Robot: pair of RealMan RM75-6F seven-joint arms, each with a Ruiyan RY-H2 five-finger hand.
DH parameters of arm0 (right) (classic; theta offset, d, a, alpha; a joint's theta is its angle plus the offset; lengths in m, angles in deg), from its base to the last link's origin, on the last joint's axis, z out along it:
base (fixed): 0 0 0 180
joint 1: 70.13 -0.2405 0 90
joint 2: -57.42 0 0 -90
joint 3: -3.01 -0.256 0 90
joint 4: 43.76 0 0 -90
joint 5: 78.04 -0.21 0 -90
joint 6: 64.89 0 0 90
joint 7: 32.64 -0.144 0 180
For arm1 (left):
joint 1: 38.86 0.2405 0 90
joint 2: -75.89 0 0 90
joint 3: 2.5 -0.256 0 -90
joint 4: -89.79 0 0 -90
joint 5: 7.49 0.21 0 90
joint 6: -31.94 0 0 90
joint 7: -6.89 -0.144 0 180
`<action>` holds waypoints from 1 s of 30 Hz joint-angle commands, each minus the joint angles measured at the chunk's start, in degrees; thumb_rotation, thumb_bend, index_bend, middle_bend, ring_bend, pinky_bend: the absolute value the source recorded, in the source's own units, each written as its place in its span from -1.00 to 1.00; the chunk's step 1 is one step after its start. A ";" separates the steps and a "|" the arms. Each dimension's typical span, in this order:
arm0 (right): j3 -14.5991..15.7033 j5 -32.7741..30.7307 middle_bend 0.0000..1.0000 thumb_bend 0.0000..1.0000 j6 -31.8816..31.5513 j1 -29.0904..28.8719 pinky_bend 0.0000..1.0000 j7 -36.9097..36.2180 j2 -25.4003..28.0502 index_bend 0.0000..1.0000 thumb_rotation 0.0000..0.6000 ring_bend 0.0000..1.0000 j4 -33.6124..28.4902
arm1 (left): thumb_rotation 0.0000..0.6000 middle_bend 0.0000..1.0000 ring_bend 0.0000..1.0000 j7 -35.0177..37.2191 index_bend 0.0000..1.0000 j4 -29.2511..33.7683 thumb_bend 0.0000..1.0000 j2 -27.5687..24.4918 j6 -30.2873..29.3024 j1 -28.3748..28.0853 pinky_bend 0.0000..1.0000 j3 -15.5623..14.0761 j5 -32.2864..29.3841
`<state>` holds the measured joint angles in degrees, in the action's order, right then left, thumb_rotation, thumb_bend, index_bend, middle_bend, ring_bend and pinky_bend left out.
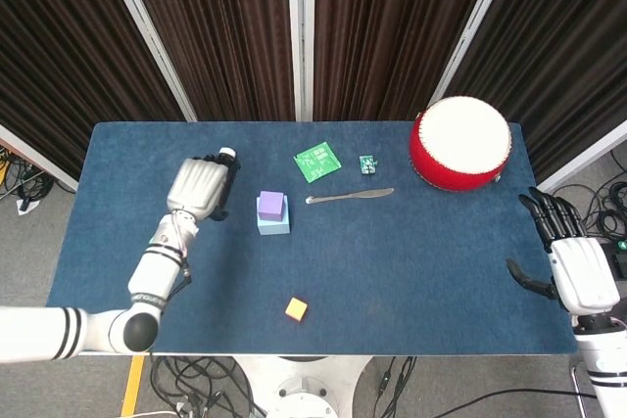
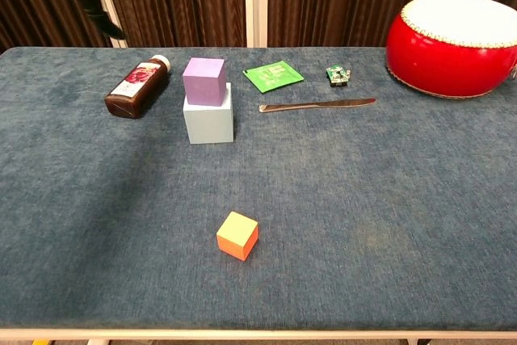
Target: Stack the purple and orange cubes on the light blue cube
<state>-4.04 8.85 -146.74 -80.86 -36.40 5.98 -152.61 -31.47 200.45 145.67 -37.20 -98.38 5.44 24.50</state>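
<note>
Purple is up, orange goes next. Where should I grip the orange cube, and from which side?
Judging by its pose, pinch two opposite side faces of the orange cube from above. It sits alone, turned corner-on to the table edge, so rotate the left hand to match.
</note>
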 commanded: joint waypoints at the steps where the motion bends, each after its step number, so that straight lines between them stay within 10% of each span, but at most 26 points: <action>1: 0.00 -0.30 -1.00 -0.57 0.38 -0.20 -1.00 0.86 -0.31 -1.00 1.00 -1.00 -0.16 | 1.00 -0.23 -0.34 7.01 -0.24 8.47 -0.69 -7.63 -3.23 10.86 -0.17 -10.09 22.24; 13: 0.10 -1.01 -1.00 -0.57 1.67 -0.81 -1.00 2.34 -0.99 -1.00 1.00 -1.00 -0.26 | 1.00 -0.17 -0.30 9.74 -0.14 4.12 -0.69 -1.19 -3.67 22.39 -0.15 -21.03 48.90; 30: -0.74 -2.68 -0.99 -0.57 1.11 -0.51 -1.00 0.06 -0.37 -1.00 1.00 -1.00 0.35 | 1.00 -0.17 -0.29 3.44 -0.14 -6.78 -0.69 15.00 11.19 17.22 -0.15 -12.14 47.09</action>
<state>-4.77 6.20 -145.64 -81.38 -36.31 5.57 -152.30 -27.30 194.56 159.71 -26.78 -80.47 -7.53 71.46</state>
